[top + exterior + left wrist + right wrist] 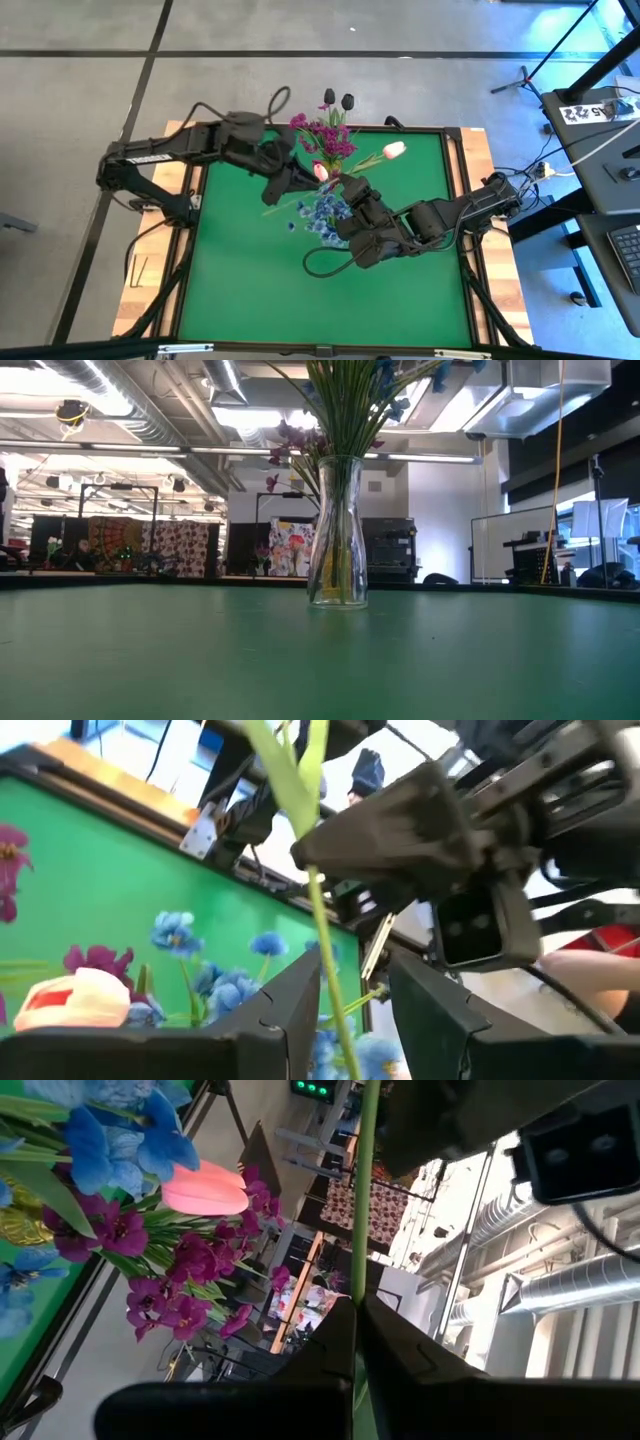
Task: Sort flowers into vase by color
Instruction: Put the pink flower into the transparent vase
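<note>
Above the vase (336, 530), blossoms cut off from view.

1 glass vase (337, 540), w/ a bunch of green stems in it, too many overlapping to count. Tulips: 2 near-black buds (338, 99), 2 pale pink buds (394, 150), 2nd one lower by the arms (321, 171). Magenta blossoms (325, 137): 1 cluster, approx several sprays, can't split exactly. Blue blossoms (325, 213): 1 cluster, same, no exact no. Arms: 2. Tables: 1 green-topped table (250, 280).
</note>
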You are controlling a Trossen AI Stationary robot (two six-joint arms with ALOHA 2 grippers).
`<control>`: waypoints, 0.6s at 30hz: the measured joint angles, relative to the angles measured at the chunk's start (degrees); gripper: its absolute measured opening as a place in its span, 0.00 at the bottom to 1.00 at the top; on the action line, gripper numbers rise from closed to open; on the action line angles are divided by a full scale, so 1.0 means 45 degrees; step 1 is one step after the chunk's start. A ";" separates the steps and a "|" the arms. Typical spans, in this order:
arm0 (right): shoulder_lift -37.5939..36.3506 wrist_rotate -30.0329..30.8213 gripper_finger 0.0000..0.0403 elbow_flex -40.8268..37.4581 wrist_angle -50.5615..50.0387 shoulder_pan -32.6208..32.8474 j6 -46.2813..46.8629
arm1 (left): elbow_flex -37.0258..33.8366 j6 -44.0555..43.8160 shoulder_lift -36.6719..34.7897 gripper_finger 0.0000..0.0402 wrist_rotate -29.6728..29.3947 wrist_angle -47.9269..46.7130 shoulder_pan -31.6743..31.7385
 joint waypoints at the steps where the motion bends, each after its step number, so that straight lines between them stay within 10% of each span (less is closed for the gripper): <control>1: 0.0000 0.0000 0.02 0.0000 -0.0003 0.0000 0.0000 | 0.0000 -0.0056 0.0116 0.29 0.0010 -0.0002 0.0000; 18: -0.0005 -0.0056 0.02 0.0000 0.0272 -0.0005 -0.0049 | 0.0000 -0.0262 0.0678 0.29 0.0488 -0.0002 0.0000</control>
